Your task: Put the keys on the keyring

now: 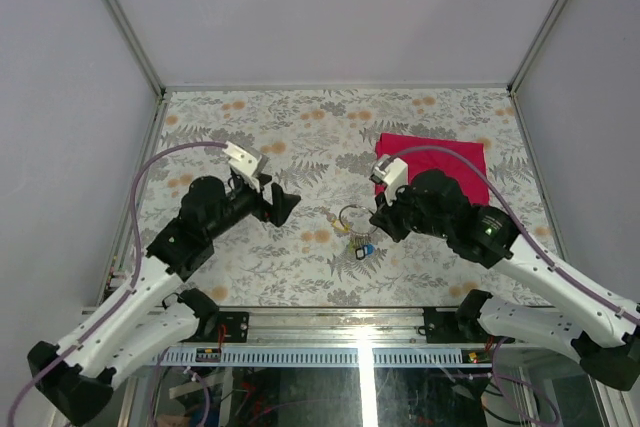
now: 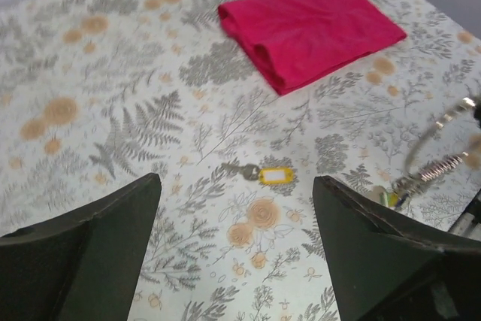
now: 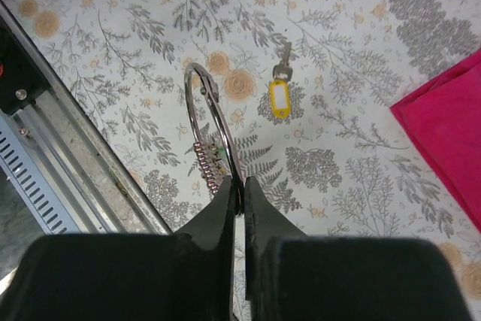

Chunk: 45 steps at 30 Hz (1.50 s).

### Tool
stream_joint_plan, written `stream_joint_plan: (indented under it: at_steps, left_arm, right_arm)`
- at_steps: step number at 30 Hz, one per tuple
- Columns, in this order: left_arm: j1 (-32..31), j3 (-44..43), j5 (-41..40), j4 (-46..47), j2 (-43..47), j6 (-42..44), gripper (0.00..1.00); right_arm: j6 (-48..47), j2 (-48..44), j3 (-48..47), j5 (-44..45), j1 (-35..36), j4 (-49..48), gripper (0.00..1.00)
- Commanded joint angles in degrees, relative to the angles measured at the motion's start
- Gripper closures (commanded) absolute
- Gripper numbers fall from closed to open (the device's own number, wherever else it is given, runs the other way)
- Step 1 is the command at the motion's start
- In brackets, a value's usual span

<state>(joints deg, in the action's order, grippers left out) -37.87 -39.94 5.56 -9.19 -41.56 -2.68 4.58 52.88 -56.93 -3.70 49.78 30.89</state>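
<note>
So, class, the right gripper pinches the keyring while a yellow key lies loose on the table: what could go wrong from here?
1. The right gripper pinches the thin keyring at one edge, so pushing a key on may twist it or slip it free.
2. The yellow key lies flat and looks tiny beside the open left gripper, which may miss it or nudge it away.
</note>
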Motion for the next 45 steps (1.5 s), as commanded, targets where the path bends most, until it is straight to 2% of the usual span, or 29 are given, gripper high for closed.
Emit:
stream_joint_plan:
  at_steps: [1, 4, 6, 10, 14, 18, 24, 26, 28, 32, 35, 41, 43, 44, 45]
  left_arm:
    - [13.85, 2.54, 14.96, 6.42, -3.33, -8.09, 0.15]
    - [24.59, 3.00, 20.81, 7.84, -6.20, -14.28, 0.05]
    - [27.53, 1.81, 22.87, 6.02, -7.79, -15.43, 0.00]
    - [27.87, 0.11, 19.88, 1.98, -7.40, -15.16, 0.00]
    - [27.90, -2.70, 15.37, -5.13, -6.06, -14.33, 0.00]
    - [27.85, -5.05, 9.64, -11.27, -5.00, -16.40, 0.00]
    - [27.89, -6.76, 5.57, -15.69, -2.37, -20.02, 0.00]
    - [27.85, -7.88, 0.36, -17.82, -1.51, -22.86, 0.00]
    - [27.86, -9.43, -3.95, -19.76, -0.02, -24.24, 0.00]
    - [27.79, -9.26, -3.70, -19.60, 2.63, -22.47, 0.00]
    - [27.85, -9.09, -4.65, -21.02, 2.85, -21.02, 0.00]
    - [27.85, -9.05, -6.02, -22.82, 3.50, -19.53, 0.00]
    - [27.91, -9.54, -6.11, -23.39, 3.30, -19.66, 0.00]
    - [27.86, -9.85, -6.29, -23.74, 3.11, -19.84, 0.00]
    - [27.85, -10.02, -6.30, -24.03, 2.99, -19.88, 0.00]
  right_arm:
    - [3.66, 1.47, 2.88, -2.17, 0.12, -6.04, 1.00]
    - [5.70, 4.29, 4.87, -4.20, 0.10, -10.96, 1.00]
    - [7.41, 6.73, 5.83, -6.03, 0.15, -14.56, 1.00]
    - [10.31, 12.87, 7.48, -9.96, 1.43, -24.29, 1.00]
    - [10.46, 20.95, 3.94, -10.76, 4.47, -28.31, 1.00]
    - [15.59, 28.72, 3.78, -9.99, 4.71, -36.87, 0.99]
    - [20.80, 41.73, -2.36, -7.02, 4.73, -45.01, 0.90]
    - [21.77, 47.56, -5.89, -6.00, 4.43, -46.13, 0.87]
    - [23.70, 51.38, -8.48, -5.77, 2.94, -47.99, 0.79]
    - [29.07, 56.22, -9.58, -9.39, -1.17, -54.24, 0.62]
    - [28.64, 56.12, -10.03, -9.88, -2.89, -54.48, 0.48]
    - [23.71, 46.58, -6.83, -5.38, -5.78, -49.21, 0.28]
    - [23.21, 40.62, -4.64, -0.46, -6.19, -45.34, 0.22]
    - [21.17, 37.74, -3.87, -0.74, -6.64, -43.24, 0.15]
    - [19.22, 35.20, -3.77, -0.98, -7.27, -39.97, 0.03]
